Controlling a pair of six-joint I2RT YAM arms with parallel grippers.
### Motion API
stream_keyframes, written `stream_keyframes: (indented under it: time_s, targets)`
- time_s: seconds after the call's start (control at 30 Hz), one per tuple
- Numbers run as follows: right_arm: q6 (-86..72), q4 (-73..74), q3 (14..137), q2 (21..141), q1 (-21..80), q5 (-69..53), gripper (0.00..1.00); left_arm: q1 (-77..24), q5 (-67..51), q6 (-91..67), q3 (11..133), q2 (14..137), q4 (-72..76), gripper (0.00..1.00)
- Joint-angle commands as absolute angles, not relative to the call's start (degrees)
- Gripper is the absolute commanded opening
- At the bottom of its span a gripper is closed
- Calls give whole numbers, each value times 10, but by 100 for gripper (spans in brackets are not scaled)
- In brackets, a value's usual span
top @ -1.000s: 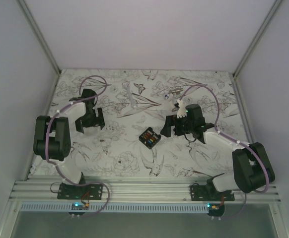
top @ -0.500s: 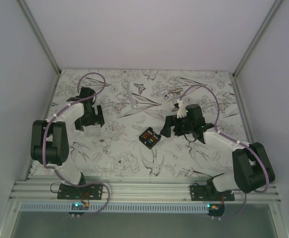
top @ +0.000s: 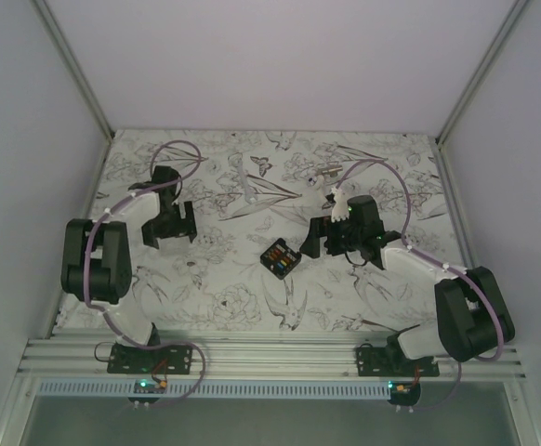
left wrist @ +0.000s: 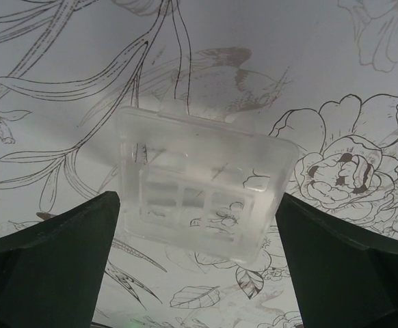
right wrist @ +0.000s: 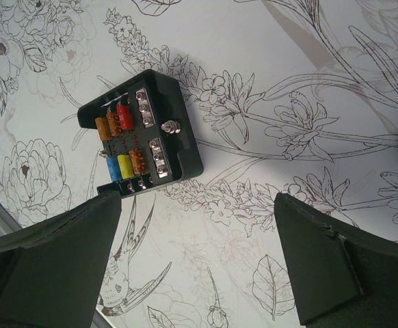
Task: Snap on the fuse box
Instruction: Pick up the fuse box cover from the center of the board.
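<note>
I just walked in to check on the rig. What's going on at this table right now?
Two robot arms are getting ready to snap a cover onto a fuse box. The left gripper hangs open over a clear plastic cover lying on the flower-patterned table, which shows between its fingers without touching them. The right gripper, also open, is near the black fuse box, which sits on the table with its coloured fuses exposed. Nothing is held, and the cover is not yet on.

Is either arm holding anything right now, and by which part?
Nothing is held. The left end effector is open over a clear cover, the right end effector open beside the fuse box.
</note>
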State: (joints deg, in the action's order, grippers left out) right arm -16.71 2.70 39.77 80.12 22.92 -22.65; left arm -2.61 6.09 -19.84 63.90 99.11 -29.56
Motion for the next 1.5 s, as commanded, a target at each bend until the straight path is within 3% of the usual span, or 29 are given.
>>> stream_keyframes:
  time_s: [0.0, 0.43, 0.77, 1.1, 1.47]
  targets:
    - [-160, 6, 397, 792, 224, -233, 100, -24, 44, -177, 646, 1016, -302, 100]
    - [-161, 4, 395, 791, 224, -236, 100, -39, 45, -171, 644, 986, -302, 93]
    - [-169, 1, 382, 782, 224, -241, 100, -83, 26, -176, 644, 940, -303, 71]
    - [-190, 4, 356, 749, 221, -170, 100, -240, -8, -152, 682, 892, -315, 66]
    - [-238, 1, 300, 662, 166, -90, 99, -425, 1, -110, 805, 985, -351, 66]
